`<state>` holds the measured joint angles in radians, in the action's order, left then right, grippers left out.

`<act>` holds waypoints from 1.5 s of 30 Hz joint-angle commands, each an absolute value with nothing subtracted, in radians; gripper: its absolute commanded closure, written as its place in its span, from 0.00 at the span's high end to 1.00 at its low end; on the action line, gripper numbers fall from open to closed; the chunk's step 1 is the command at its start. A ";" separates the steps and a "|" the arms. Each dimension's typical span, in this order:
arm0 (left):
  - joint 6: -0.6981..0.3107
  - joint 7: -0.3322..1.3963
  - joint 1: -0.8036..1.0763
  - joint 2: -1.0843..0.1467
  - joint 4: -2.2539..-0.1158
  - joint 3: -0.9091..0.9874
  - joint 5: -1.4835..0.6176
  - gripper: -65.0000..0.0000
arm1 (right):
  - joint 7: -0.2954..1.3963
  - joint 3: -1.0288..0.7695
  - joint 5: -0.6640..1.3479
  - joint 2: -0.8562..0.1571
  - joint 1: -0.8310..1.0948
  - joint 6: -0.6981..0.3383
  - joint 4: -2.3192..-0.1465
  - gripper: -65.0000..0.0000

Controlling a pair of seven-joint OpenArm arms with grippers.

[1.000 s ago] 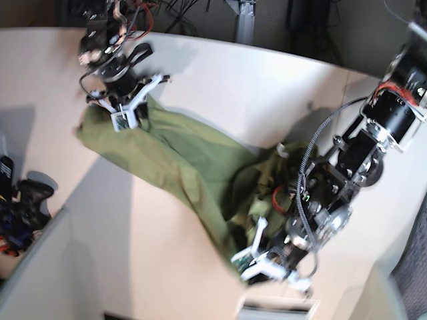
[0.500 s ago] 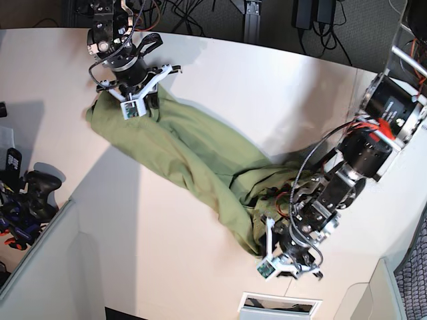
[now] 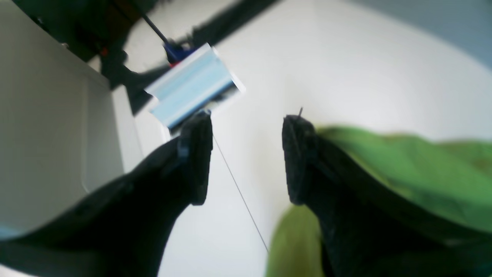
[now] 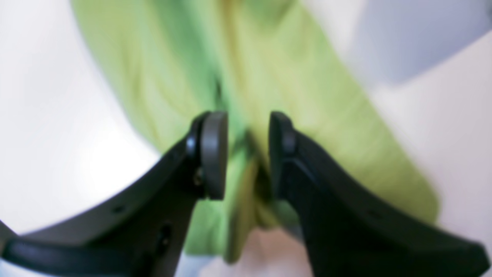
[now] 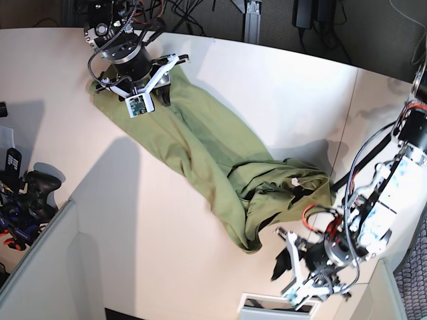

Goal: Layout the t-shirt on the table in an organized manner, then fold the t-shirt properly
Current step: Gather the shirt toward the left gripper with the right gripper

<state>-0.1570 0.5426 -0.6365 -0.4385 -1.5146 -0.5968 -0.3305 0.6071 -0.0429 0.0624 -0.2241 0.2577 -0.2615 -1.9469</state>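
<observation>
left gripper moved off t-shirt | right wrist view blurred

Plain olive-green t-shirt, white table

The base camera looks steeply down from overhead at the large white matte table. Each wrist camera peers close between its own black fingers, both sharing the wrinkled olive-green cotton t-shirt with the overhead view.
</observation>
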 commanded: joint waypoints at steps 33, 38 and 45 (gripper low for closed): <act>-0.102 0.317 -0.488 -0.210 -1.111 -0.589 -0.066 0.50 | 0.588 -0.099 0.084 -0.140 0.157 -0.209 -1.689 0.29; -0.176 0.269 -0.561 -0.098 -0.950 -0.591 -0.066 0.50 | 0.596 -0.032 0.087 -0.064 0.190 -0.210 -1.691 0.29; -0.177 0.237 -0.653 0.075 -0.795 -0.620 -0.066 0.50 | 0.582 0.112 0.046 0.043 0.192 -0.210 -1.691 0.29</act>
